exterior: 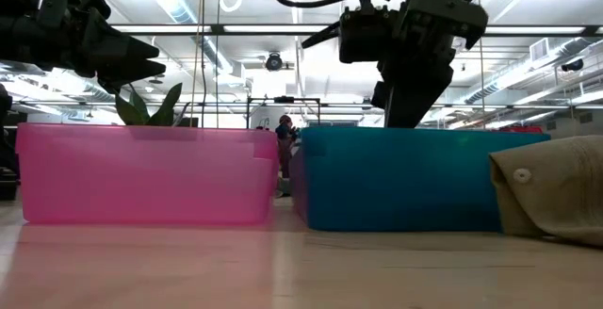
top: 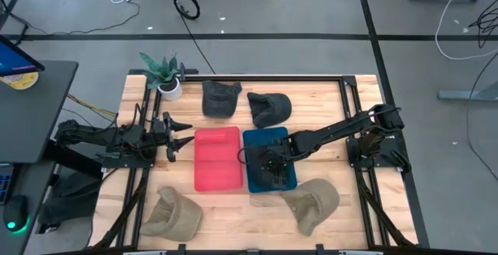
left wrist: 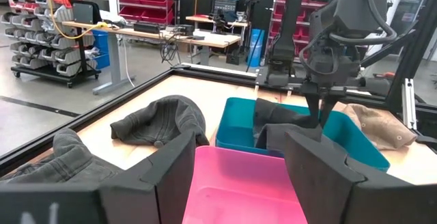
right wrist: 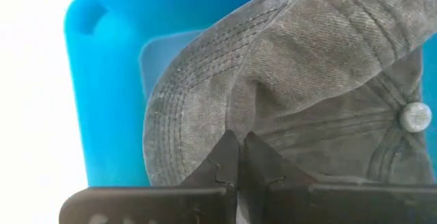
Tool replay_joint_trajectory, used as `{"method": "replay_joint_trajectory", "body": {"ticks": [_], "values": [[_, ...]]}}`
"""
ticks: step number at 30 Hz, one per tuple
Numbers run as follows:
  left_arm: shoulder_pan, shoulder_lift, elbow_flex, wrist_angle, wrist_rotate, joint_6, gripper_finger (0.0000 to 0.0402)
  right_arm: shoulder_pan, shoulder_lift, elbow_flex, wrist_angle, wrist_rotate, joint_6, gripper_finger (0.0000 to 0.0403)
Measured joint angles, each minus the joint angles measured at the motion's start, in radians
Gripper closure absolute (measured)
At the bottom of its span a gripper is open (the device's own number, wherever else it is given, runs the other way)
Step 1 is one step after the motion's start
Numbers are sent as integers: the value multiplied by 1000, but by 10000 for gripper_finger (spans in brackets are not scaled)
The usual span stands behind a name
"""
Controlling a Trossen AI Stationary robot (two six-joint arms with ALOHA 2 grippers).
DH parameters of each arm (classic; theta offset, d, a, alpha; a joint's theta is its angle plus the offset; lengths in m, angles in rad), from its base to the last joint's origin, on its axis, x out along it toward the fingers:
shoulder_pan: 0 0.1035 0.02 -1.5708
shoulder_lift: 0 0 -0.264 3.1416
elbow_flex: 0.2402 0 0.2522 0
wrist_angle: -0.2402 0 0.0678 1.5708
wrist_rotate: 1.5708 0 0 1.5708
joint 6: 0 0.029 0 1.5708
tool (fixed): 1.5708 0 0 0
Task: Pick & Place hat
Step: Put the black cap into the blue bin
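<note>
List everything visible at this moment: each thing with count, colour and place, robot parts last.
Dark grey hats on the table: two, far side, one beside the plant, one behind the blue bin.
Dark grey hat in bin: one, inside the blue bin, pinched by the right end effector.
Tan hats: two, near edge, one front left, one front right.
Pink bin: one, table centre, nothing seen in it.
Blue bin: one, touching or nearly touching the pink bin's right side.
Potted plant: one, green in a white pot, far left corner.
Table: one, light wood.
Left end effector: open, hovering left of the pink bin.
Right end effector: shut on the hat in the blue bin.
</note>
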Motion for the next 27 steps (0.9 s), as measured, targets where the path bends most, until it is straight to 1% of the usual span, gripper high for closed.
{"method": "replay_joint_trajectory", "body": {"ticks": [2,6,18,22,27], "values": [[0,0,0,0,0,0,177,-3,0,0,0,-26,-3,397],[0,0,0,0,0,0,177,-10,0,0,0,-34,0,392],[0,0,0,0,0,0,177,-30,0,0,0,-38,-8,342],[0,0,0,0,0,0,177,-30,0,0,0,-38,-32,318],[0,0,0,0,0,0,177,-30,0,0,0,-38,-28,269]]}}
